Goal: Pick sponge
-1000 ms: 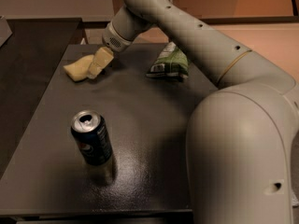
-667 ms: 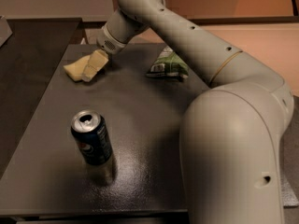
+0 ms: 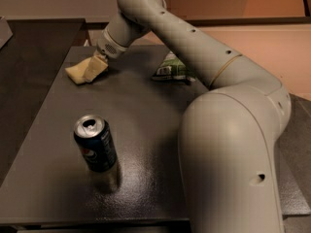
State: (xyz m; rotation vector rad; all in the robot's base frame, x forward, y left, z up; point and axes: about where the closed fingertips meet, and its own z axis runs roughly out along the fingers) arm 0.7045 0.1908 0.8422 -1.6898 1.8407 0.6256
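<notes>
The sponge (image 3: pixel 75 74) is a small pale yellow block lying on the dark table (image 3: pixel 146 125) near its far left corner. My gripper (image 3: pixel 96 67) reaches down from the arm's wrist (image 3: pixel 114 42) and sits right at the sponge's right end, touching or overlapping it. The sponge rests on the table surface. The gripper's cream tip hides the sponge's right part.
A blue soda can (image 3: pixel 95 143) stands upright at the front left of the table. A green snack bag (image 3: pixel 171 69) lies at the far middle, partly behind the arm. My large arm body (image 3: pixel 233 144) fills the right side. A second dark surface lies to the left.
The arm has swung a little to the left and the wrist has settled closer over the sponge's right end. The sponge, can and bag have stayed put.
</notes>
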